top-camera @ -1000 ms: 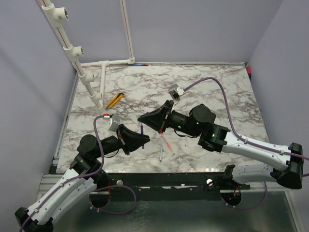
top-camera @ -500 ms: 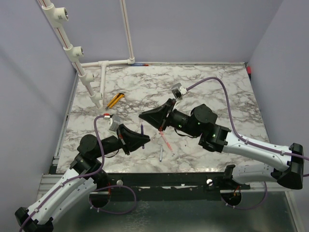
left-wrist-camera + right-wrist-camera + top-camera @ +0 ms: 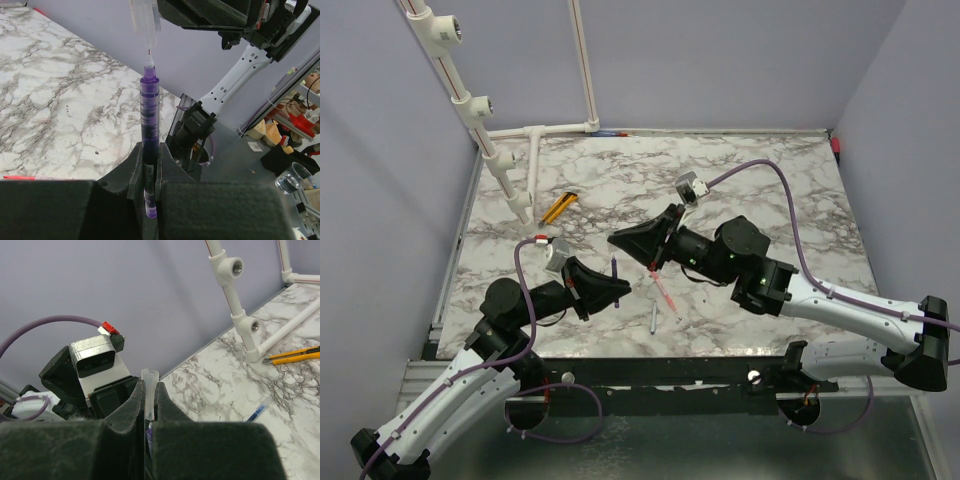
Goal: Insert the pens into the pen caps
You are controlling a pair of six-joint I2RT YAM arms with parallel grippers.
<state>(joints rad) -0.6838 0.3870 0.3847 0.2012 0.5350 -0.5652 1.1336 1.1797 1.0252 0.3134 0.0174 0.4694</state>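
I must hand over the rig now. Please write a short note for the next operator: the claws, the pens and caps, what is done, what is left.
Left claw: shut on the purple pen, tip pointing at the right claw.
Right claw: shut on a clear cap, lined up with that tip; a small gap remains, not joined.
Table: red pen and whitish pen lie loose near the front.
Done: blue pen capped.
Left: seat this cap, then do the other two pens. I cannot find their caps in these views.
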